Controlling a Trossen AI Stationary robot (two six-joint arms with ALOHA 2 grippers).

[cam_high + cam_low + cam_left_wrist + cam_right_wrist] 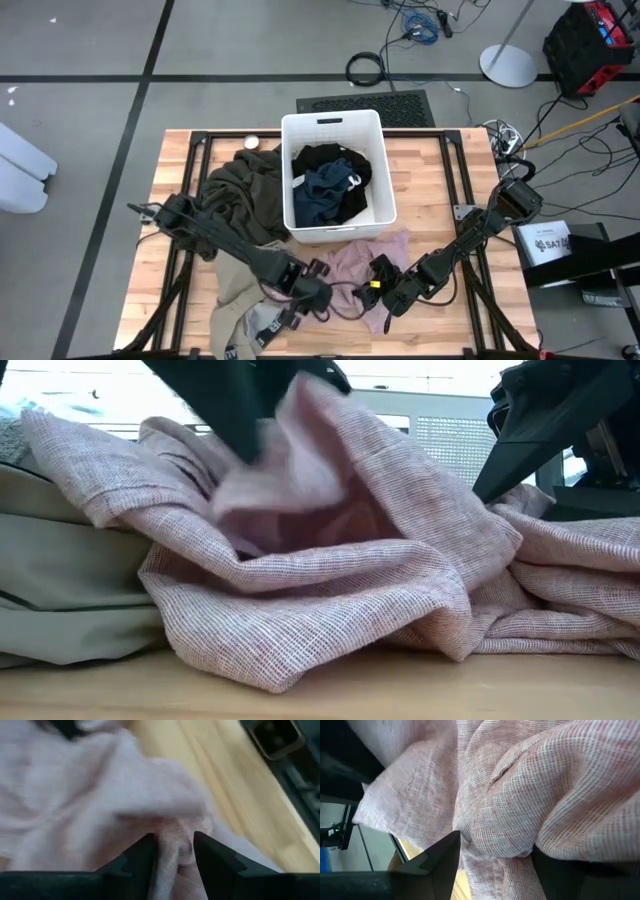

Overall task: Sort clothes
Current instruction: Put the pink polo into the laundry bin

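1. L gripper sits low at the near edge of the table, just left of centre. Its fingers are clamped on a fold of the pink garment; the cloth fills the gap between them in the L wrist view.
2. R gripper is just right of the L one, close beside it, also down on the pink garment. In the R wrist view a bunched fold of pink weave sits between its fingers, but they're still part open, not gripping it yet.
3. Pink garment lies crumpled on the wood in front of the bin, between the two grippers. In the low view it's heaped in folds, w/ one part lifted up at the L arm.
4. Beige garment lies at the near-left corner, touching the pink one's left side; lettered waistband shows at the table edge.
5. Olive garment is spread left of the bin, against its wall.
6. Black garment and navy-teal garment are inside the bin, black at the back, navy-teal in front.
7. Small round white thing at the far edge, behind the olive garment; can't tell what it is.
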